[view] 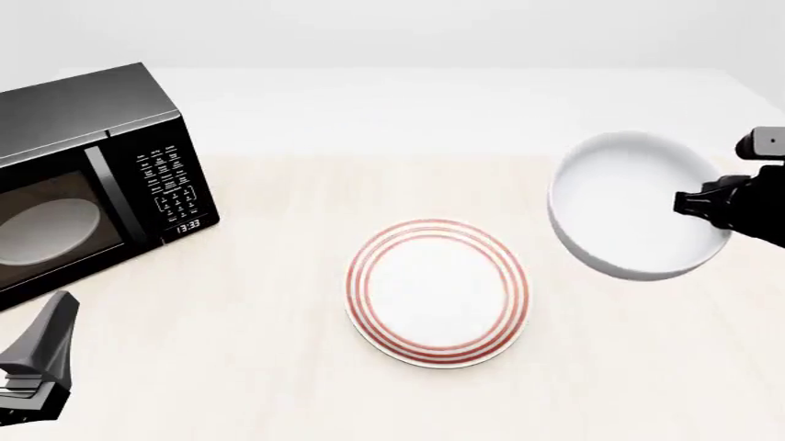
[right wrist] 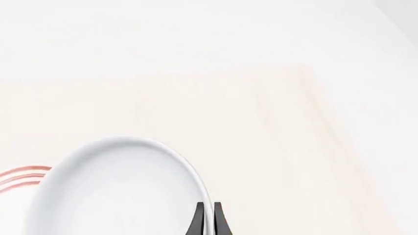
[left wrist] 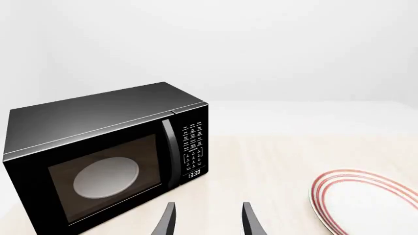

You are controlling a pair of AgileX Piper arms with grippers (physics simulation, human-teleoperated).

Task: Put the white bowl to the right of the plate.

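- Right claw (view: pixel 701 204) pinches the white bowl (view: pixel 631 204) by its rim, tilted off the tabletop (view: pixel 270 349), likely for carrying.
- Plate (view: pixel 438 292) lies beyond the bowl from this claw.
- Left claw (left wrist: pixel 207 220), parted and empty, faces the microwave (left wrist: pixel 104 156).

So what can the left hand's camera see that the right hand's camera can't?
Only the left wrist view shows the black microwave and the left gripper, open and holding nothing. Only the right wrist view shows the white bowl, with the right gripper pinched on its rim. Both show the plate with red rings, though the right view catches just a sliver, and both show the pale table.
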